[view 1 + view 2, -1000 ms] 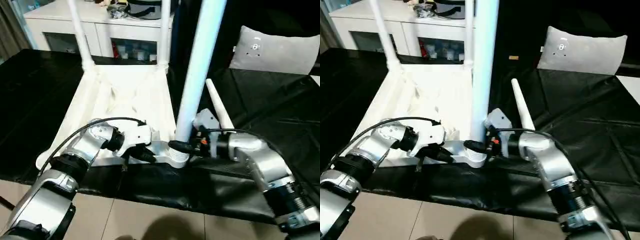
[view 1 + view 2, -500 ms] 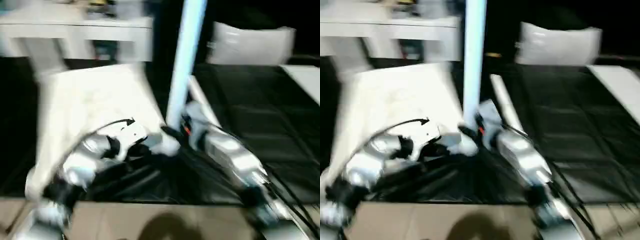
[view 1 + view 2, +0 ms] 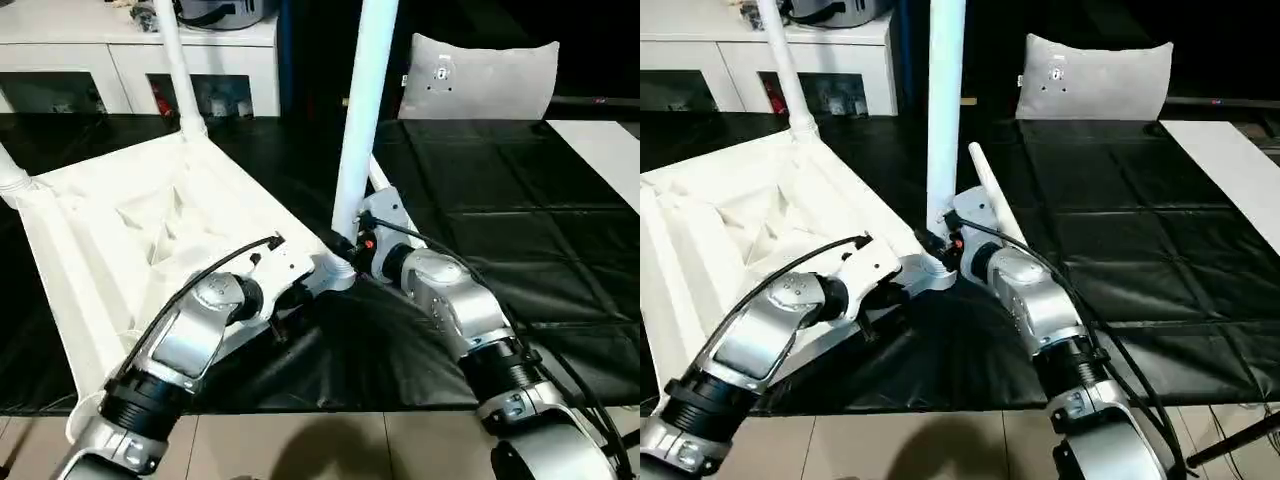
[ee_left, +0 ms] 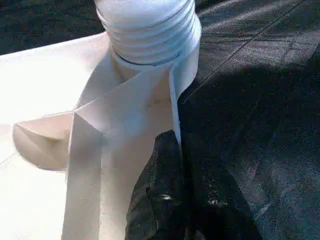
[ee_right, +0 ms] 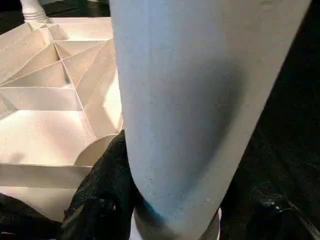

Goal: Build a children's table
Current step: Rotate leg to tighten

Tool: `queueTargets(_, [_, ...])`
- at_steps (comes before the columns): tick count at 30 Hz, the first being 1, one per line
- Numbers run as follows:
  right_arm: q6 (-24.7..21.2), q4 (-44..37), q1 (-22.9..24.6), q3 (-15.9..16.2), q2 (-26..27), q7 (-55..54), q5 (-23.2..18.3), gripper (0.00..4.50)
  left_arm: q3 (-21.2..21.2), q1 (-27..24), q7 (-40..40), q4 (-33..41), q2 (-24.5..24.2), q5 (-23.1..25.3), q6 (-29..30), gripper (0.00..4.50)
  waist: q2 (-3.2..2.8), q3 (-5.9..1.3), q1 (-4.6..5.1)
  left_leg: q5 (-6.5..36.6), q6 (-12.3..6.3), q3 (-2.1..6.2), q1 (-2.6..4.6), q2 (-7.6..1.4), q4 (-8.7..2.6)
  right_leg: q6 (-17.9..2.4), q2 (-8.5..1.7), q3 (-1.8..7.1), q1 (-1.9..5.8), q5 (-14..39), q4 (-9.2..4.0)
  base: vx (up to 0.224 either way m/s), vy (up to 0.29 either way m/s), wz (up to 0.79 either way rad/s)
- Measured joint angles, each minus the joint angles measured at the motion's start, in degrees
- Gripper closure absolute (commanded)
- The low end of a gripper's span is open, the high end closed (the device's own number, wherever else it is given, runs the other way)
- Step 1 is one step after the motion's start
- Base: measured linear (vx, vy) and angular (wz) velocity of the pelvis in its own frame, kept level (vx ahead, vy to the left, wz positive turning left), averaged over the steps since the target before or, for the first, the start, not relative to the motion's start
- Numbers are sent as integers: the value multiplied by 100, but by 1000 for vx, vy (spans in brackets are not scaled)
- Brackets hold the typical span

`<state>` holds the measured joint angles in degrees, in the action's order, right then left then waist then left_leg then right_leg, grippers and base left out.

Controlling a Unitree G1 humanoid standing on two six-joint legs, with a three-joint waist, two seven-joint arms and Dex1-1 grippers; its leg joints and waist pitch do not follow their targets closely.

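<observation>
The children's table lies upside down on the black cloth: its white ribbed tabletop (image 3: 130,225) sits askew to the table's front edge. One leg (image 3: 175,70) stands in the far corner socket and another (image 3: 12,178) in the left one. A third leg (image 3: 360,110) stands upright in the near right socket (image 4: 150,30), with my right gripper (image 3: 350,245) shut around its base. My left gripper (image 3: 290,300) is shut on the tabletop's rim wall (image 4: 172,100) just beside that socket. A loose leg (image 3: 985,195) lies on the cloth behind my right arm.
A white cabinet (image 3: 230,60) with glass doors stands behind the table. A grey cushion (image 3: 480,75) leans at the back right, and a white surface (image 3: 610,150) meets the cloth at the right edge. Tiled floor (image 3: 330,445) lies below the table's front edge.
The view has swung hard to the right. The tabletop now lies more askew to the table's front edge, its held corner farther in. Both grippers keep their holds.
</observation>
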<state>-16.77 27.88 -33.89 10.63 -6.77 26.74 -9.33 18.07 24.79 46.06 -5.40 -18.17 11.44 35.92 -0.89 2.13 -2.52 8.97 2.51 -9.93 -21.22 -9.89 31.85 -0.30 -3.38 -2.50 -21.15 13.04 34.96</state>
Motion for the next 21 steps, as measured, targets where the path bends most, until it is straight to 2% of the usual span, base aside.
queueTargets(1, [10, 28, -10, -8, 14, 2, 0, 228, 29, 7, -8, -18, -34, -2, -54, 450, 0, 0, 0, 0, 0, 0, 2, 0, 0, 0, 0, 0, 0, 0, 0, 0, 0, 0])
queueTargets(3, [54, 111, -44, -22, 36, 10, 0, 193, 30, 22, -8, -74, -63, -40, -110, 450, 0, 0, 2, 1, 2, 0, 5, 0, 0, 0, 0, -1, 0, 0, 0, 0, 0, 0])
queueTargets(6, [116, 408, -9, -22, 54, 20, 21, 183, 24, 40, 2, -119, -64, -160, -156, 450, -5, 6, -28, 2, 3, 0, -1, 0, 1, 0, 0, 0, -5, 0, 0, 0, 0, 0])
queueTargets(8, [195, 445, -6, -23, 54, 53, 21, 150, -30, 58, 60, -192, -96, -274, -221, 450, -13, 11, -52, 2, 3, -2, -8, 1, 0, -1, 0, 3, -14, -1, 0, 0, 0, 0])
queueTargets(11, [353, 450, 64, -20, -20, 153, 27, 144, -118, 101, 126, -371, -95, -448, -383, 450, -14, 12, -89, 2, 4, -2, -17, 0, -2, -20, 0, 1, -21, -12, 0, 0, 0, 0])
queueTargets(16, [580, 337, 248, 4, -113, 195, 83, 100, -136, 181, 255, -628, -139, -527, -829, 450, -33, 24, -131, 1, 4, -6, -61, -1, 0, -33, -1, -1, -53, -20, -1, 0, 0, 0])
queueTargets(18, [540, 163, 531, 11, -272, 337, 96, 83, -131, 255, 291, -808, -204, -563, -1086, 450, -36, 26, -179, -4, 11, -5, -94, -2, 3, -33, -1, -4, -76, -24, -1, 0, 0, 0])
queueTargets(21, [432, -246, 948, -6, -555, 699, 11, 59, -130, 386, 461, -1113, -417, -608, -1453, 450, -48, 33, -216, -4, 10, -7, -95, -2, 6, -31, -1, -3, -79, -25, -1, 0, 0, 0])
